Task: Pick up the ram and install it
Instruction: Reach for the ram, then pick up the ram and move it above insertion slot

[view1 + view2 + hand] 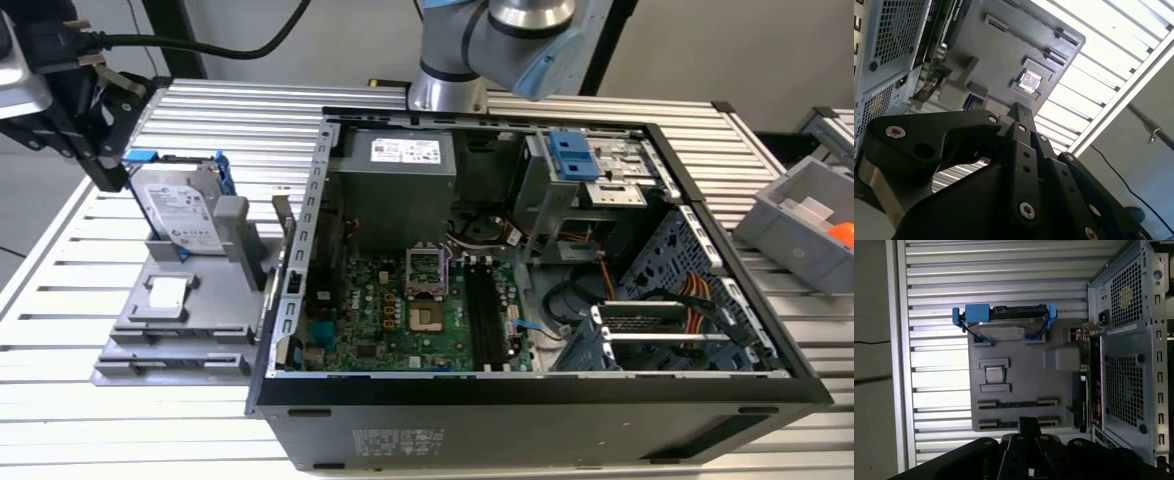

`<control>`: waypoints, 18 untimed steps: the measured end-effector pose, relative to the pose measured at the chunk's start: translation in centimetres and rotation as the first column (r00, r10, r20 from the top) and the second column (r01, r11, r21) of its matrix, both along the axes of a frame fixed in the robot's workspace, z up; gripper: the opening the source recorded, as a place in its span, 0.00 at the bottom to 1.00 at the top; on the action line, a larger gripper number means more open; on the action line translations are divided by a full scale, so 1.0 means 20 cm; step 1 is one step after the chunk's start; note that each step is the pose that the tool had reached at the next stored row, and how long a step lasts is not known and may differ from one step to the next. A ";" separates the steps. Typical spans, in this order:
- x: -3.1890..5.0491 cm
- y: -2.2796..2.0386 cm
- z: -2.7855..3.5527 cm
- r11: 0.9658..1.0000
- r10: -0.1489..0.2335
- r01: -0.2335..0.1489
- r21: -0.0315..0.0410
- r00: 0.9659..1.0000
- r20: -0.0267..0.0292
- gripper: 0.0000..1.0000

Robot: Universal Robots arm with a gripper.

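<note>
— What is biggest here?
— The ribbed aluminium table [240,110]. On it lies the open black steel computer case [534,420], with a green motherboard [387,320] flat inside.
— And beside the case?
— A matt grey moulded plastic fixture [1054,387]. It holds a silver hard drive in blue rails [1004,330], standing on edge, and a small square metal-topped chip [994,374].
— The black gripper [1026,424]?
— Clenched on nothing, high above the fixture. Where the ram sits, I cannot tell.
</note>
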State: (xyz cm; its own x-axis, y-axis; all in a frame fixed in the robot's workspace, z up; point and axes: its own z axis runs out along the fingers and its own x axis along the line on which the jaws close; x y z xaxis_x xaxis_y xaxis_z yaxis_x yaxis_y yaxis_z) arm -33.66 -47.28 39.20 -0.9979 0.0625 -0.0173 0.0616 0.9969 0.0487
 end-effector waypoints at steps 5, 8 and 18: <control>0.000 -0.002 0.000 1.000 0.000 0.000 0.000 1.000 0.000 0.00; 0.000 -0.002 0.000 1.000 0.000 0.000 0.000 1.000 0.000 0.00; 0.000 -0.113 -0.001 1.000 0.000 0.000 0.000 1.000 0.000 0.00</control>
State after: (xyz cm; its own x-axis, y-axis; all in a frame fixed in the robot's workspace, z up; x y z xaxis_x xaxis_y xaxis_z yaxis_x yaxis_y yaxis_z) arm -33.66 -49.54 39.18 -0.9979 0.0625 -0.0173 0.0616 0.9969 0.0486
